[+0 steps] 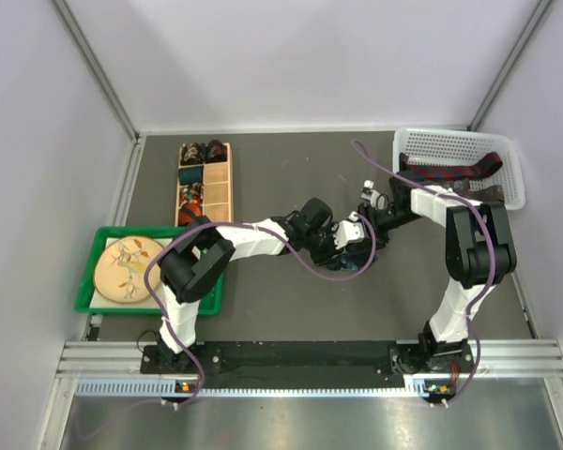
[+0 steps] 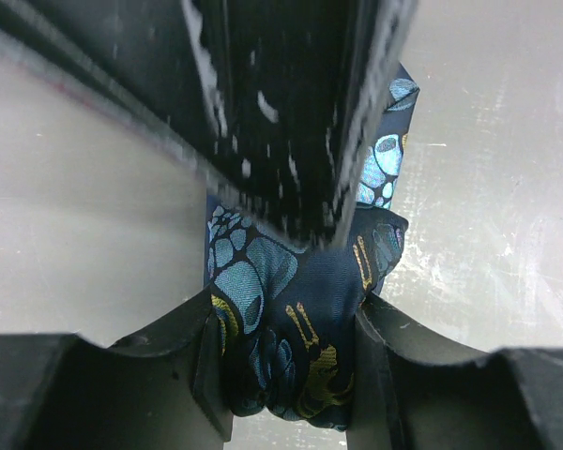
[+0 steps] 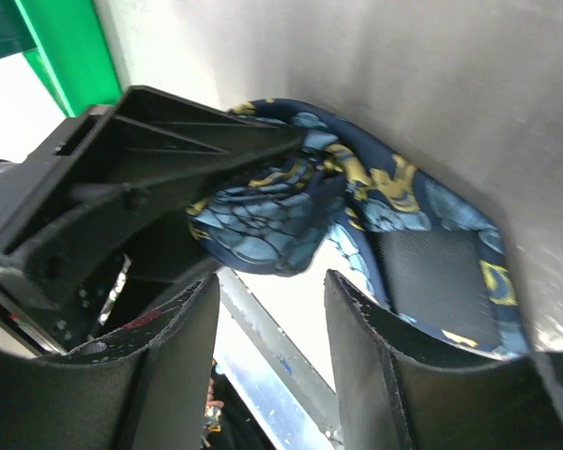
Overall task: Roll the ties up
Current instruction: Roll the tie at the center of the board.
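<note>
A dark blue tie [image 2: 291, 319] with light blue and yellow print is bunched into a coil mid-table [image 1: 343, 259]. My left gripper [image 2: 286, 370] is shut on this coil, one finger pressing each side. My right gripper [image 3: 272, 309] stands open right beside it, nothing between its fingers; the tie [image 3: 291, 216] lies just beyond its fingertips, with a loose flap spreading to the right. One right finger [image 2: 281, 112] fills the top of the left wrist view. In the top view both grippers, left [image 1: 330, 246] and right [image 1: 361, 227], meet over the coil.
A wooden compartment box [image 1: 220, 187] at the back left holds small coiled ties [image 1: 199, 153]. A white basket [image 1: 458, 142] at the back right holds a dark red and navy tie [image 1: 450, 173]. A green tray [image 1: 86, 281] with a round plate [image 1: 127, 267] sits at the left.
</note>
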Tool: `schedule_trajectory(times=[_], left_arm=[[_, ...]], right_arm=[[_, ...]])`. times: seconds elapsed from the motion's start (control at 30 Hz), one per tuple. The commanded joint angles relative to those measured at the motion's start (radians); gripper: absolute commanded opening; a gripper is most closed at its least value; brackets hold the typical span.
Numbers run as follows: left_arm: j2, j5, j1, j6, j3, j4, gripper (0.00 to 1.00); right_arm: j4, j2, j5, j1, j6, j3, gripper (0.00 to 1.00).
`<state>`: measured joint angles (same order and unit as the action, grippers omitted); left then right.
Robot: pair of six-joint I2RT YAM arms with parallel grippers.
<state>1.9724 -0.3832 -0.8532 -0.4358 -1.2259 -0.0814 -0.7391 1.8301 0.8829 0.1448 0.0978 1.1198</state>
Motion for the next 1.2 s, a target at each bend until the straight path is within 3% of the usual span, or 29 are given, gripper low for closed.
schedule_trajectory(times=[0.0, 0.27, 0.3, 0.37, 0.47, 0.67, 0.93, 1.17], left_arm=[[0.046, 0.116, -0.004, 0.009, 0.011, -0.077, 0.25], [0.062, 0.118, -0.007, -0.011, -0.011, -0.090, 0.32], [0.062, 0.116, -0.006, -0.012, -0.011, -0.096, 0.33], [0.063, 0.116, -0.007, -0.014, -0.021, -0.118, 0.37], [0.060, 0.090, -0.004, -0.018, -0.029, -0.158, 0.49], [-0.020, -0.045, 0.022, -0.041, 0.023, -0.075, 0.82], [-0.101, -0.258, 0.065, -0.096, 0.071, 0.072, 0.93], [-0.069, -0.286, 0.063, -0.127, 0.054, 0.135, 0.99]], right_arm=[[0.043, 0.004, 0.050, 0.045, 0.011, 0.006, 0.48], [0.073, 0.093, -0.007, 0.081, 0.037, 0.063, 0.42], [0.075, 0.095, -0.030, 0.079, 0.036, 0.067, 0.37], [0.060, 0.104, -0.051, 0.079, 0.020, 0.072, 0.00], [0.035, 0.112, -0.117, 0.079, -0.004, 0.068, 0.00], [0.021, 0.113, -0.257, 0.078, -0.026, 0.057, 0.00], [0.020, 0.116, -0.378, 0.078, -0.024, 0.071, 0.00], [-0.003, 0.139, -0.423, 0.078, -0.038, 0.097, 0.00]])
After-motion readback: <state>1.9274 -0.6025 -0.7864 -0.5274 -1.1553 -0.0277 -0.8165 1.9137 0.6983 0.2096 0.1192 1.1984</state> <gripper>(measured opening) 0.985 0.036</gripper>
